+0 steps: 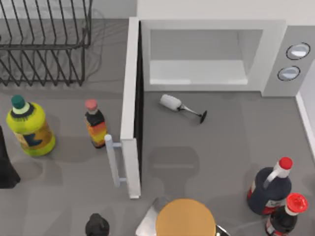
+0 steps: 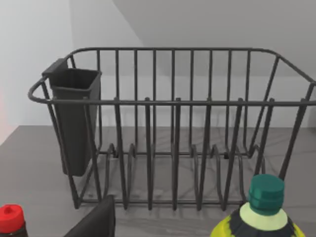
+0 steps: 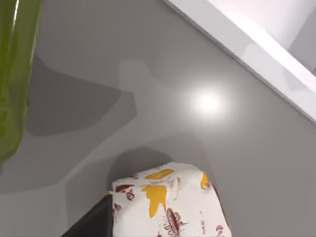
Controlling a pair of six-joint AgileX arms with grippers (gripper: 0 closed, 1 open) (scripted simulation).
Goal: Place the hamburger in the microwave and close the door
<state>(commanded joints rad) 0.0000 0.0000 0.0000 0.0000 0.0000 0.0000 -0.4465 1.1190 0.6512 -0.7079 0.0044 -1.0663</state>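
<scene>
The right gripper (image 3: pixel 158 224) of the AgileX pair held the hamburger (image 3: pixel 165 197) just above the grey surface (image 3: pixel 163 69), one dark finger (image 3: pixel 94 222) pressed against the side of the speckled cream patty, whose shadow fell on the surface beneath it. The microwave (image 1: pixel 275 54) stood at the far side of the surface, its cavity bare and the door (image 1: pixel 130 113) swung wide open toward the camera, white bar handle (image 1: pixel 114 164) facing left. A wine glass (image 1: pixel 181 106) lay on its side just in front of the cavity. A wire dish rack (image 1: pixel 44 44), a yellow-green bottle (image 1: pixel 30 128) and a small pink-capped bottle (image 1: pixel 95 125) stood left of the door, two dark red-capped bottles (image 1: pixel 273 191) at the near right. The left arm (image 1: pixel 6 167) waited at the left edge.
</scene>
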